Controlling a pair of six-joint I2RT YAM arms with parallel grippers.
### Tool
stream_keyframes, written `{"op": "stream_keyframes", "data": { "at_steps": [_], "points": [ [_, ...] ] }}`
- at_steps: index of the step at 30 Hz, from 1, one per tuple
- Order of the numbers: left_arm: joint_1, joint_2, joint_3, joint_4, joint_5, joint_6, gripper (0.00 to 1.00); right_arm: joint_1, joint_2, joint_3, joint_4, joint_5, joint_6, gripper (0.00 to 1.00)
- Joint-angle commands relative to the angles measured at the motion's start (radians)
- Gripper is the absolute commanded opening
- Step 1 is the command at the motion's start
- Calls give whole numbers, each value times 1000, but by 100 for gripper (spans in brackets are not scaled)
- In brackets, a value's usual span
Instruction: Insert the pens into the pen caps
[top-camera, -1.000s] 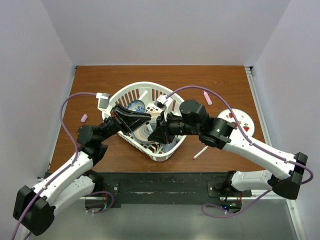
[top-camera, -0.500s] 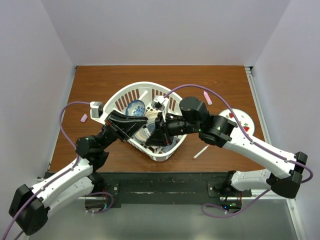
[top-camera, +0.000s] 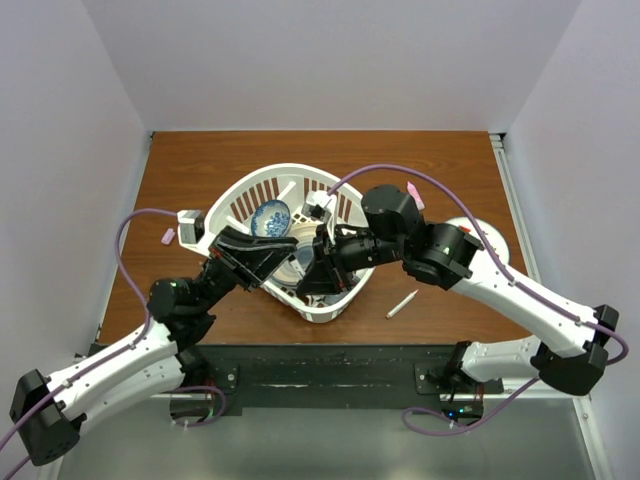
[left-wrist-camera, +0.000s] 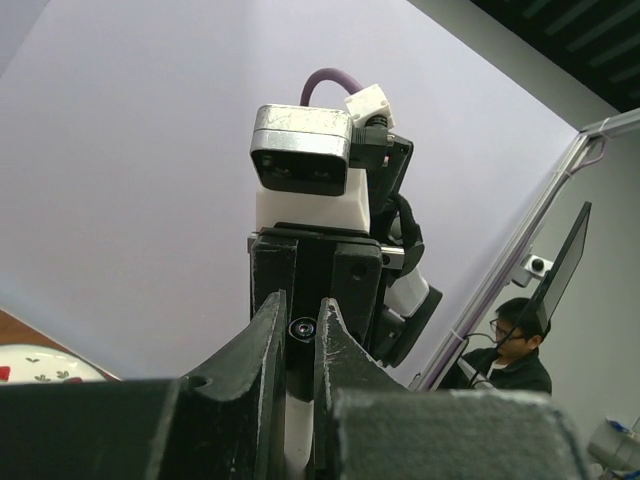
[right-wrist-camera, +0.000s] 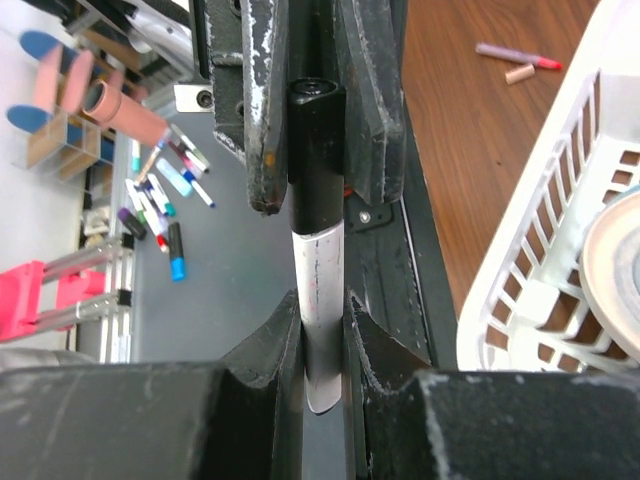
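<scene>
Both grippers meet over the white basket (top-camera: 290, 175). My right gripper (right-wrist-camera: 322, 305) is shut on the white barrel of a pen (right-wrist-camera: 320, 330). My left gripper (left-wrist-camera: 298, 305) is shut on the black cap (left-wrist-camera: 300, 330) at that pen's other end. In the right wrist view the black cap (right-wrist-camera: 315, 150) sits on the barrel between the left fingers (right-wrist-camera: 262, 110). From above, the left gripper (top-camera: 292, 254) and right gripper (top-camera: 312, 274) are tip to tip. A white pen (top-camera: 402, 304) lies on the table right of the basket. A pink pen (top-camera: 413, 195) lies at the back right and a pink cap (top-camera: 168, 237) at the left.
The basket holds a blue patterned bowl (top-camera: 270, 213) and other dishes. A white plate (top-camera: 492, 243) with red marks lies at the right, partly under my right arm. In the right wrist view a pink pen (right-wrist-camera: 515, 55) and a pale cap (right-wrist-camera: 520, 73) lie on the wood.
My left arm and my right wrist have shifted slightly. Both grippers stay joined on the pen and cap over the basket.
</scene>
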Motion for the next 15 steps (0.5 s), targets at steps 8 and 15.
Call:
{"op": "stream_keyframes", "data": {
  "at_steps": [8,15],
  "points": [
    [-138,20,-87,-340,449,-5,0,-101,66,280,433,284,-94,0],
    [-153,32,-79,-367,472,-3,0,-102,106,368,425,275,-134,0]
  ]
}}
